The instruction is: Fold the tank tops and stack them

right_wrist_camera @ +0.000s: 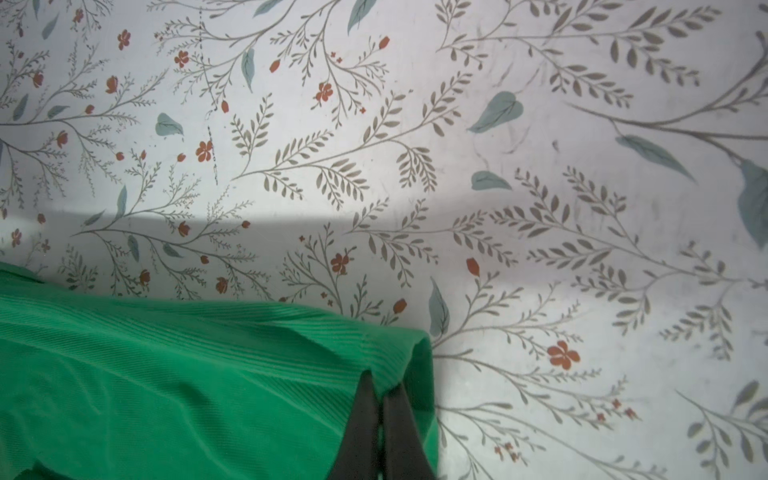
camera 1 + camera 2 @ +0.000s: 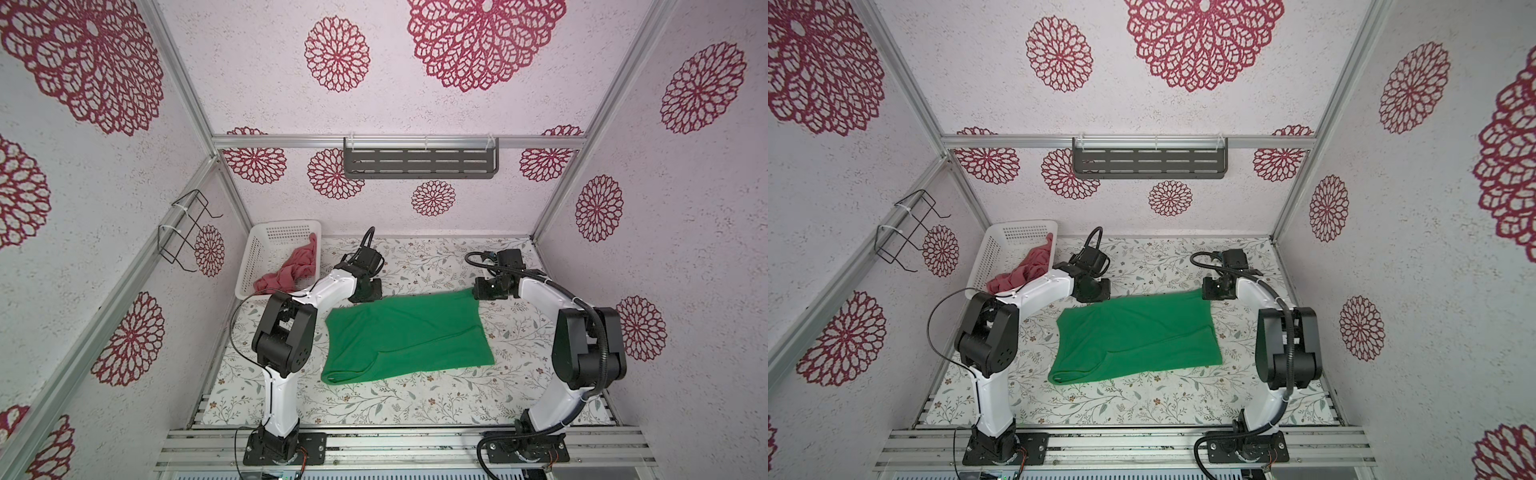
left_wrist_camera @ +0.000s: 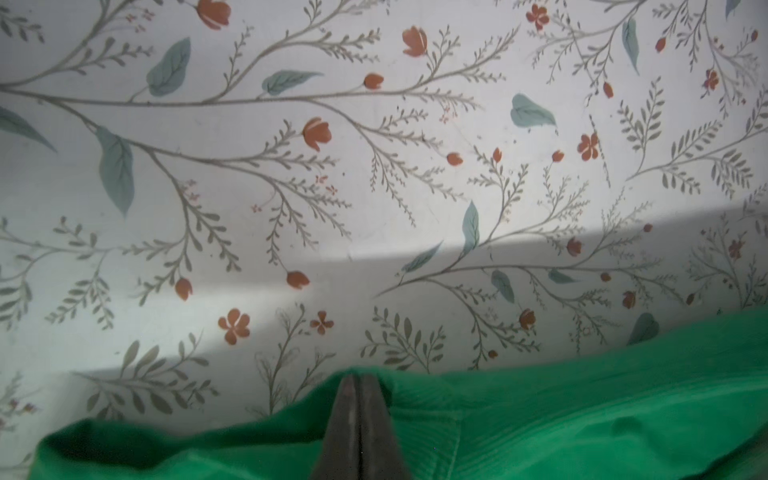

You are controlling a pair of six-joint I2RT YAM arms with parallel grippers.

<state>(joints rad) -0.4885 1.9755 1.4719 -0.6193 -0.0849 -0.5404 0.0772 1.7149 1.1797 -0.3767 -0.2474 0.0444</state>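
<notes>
While both claws sit at the far edge of the green top [image 2: 409, 332], the step in hand reads as the first fold: far edge to go over twd 6 o'clock.

Positions, both top views, 12 = back wall. Green top flat on table [image 2: 415, 401], abt centre, a bit askew. Pink top [image 2: 291, 270] crumpled in basket [image 2: 286, 225] at 10 o'clock; not begun.

Left claw [image 3: 358, 380]: jaws together, tips at the hem w/ cloth bunched round them. Looks like a pinch on the green top's far edge, well in to the right of its 11 o'clock corner, tho how much cloth is betw the tips I can't tell. Right claw [image 1: 380, 386]: jaws closed on the 1 o'clock corner, ribbed hem wrapped over the tips. Corner looks raised off the table, shadow beside it.

How to do it well (my judgement):
- Lift both held points together, same height, so the hem betw them runs level & lightly taut, no sag mid-span.
- Raise only enough to clear the lower layer, then sweep twd 6 o'clock in one arc.
- Aim far hem onto near hem, edges matched. Top lies skewed, so right side may need a longer carry.
- Rolled bit at 7 o'clock cd trap a lump; lay cloth down slow there.
- Let go both at once, only when cloth rests.

Risk: thin pinch, esp. left, may slip mid-carry. Ribbed knit stretches, so pulling the held points apart too hard wd distort it.
</notes>
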